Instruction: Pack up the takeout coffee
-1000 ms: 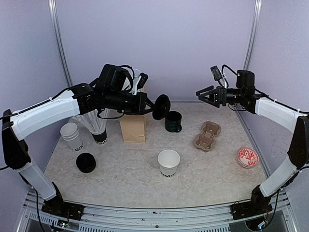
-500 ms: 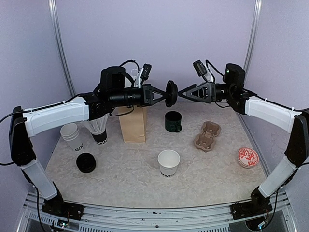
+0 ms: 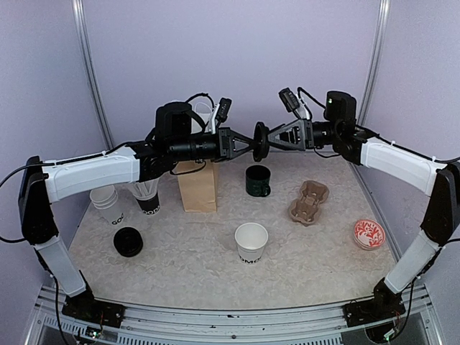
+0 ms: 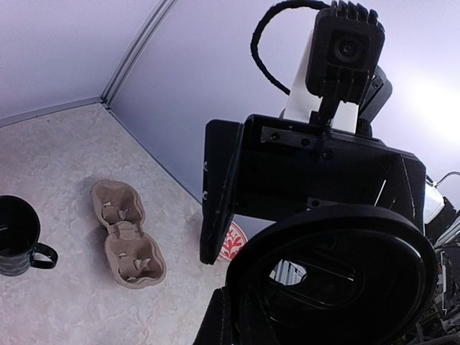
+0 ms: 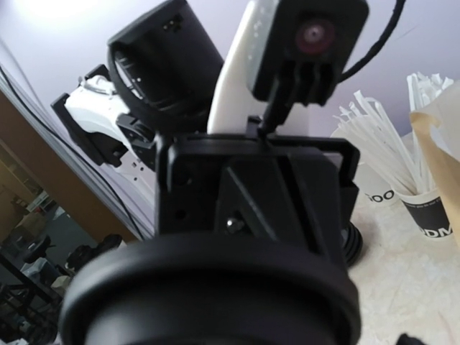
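black lid, upper centre, mid-air | light, thin springy plastic, probably slick: take by rim | left jaws clamped on its edge | right jaws spread wide just beside it

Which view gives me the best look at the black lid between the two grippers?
Top external: the black lid shows edge-on in mid-air, pinched by the left gripper, the open right gripper facing it. Left wrist shows its face close up, cropped; right wrist only a blurred rim.
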Robot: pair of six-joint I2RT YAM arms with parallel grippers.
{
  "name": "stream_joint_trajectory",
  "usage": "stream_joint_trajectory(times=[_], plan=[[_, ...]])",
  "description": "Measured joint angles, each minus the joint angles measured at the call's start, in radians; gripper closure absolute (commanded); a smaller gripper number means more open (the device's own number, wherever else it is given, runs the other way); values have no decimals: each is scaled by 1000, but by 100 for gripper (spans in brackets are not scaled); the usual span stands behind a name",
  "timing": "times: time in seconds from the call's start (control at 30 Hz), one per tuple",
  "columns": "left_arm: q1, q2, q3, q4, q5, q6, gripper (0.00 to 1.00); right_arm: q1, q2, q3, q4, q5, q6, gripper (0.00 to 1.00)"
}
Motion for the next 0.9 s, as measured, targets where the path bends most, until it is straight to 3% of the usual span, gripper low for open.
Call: stream_joint_trajectory(times=[0.27,0.43,0.6,0.8,0.9], plan=[[0,2,0,4,8,-8,97,3,0,-6,-4,2,-5,11],[-5,16,0,6,11,-11,97,9,0,-22,21,-3,19,6],[-12,21,0,8,12,-11,96,11,0,-25,40,-5,36,17],[-13,22,0,8,12,-10,82,11,0,-28,43,-4,41,24],[-13,23,0,-2,7,-6,70,11,0,-29,20,6,5,26]])
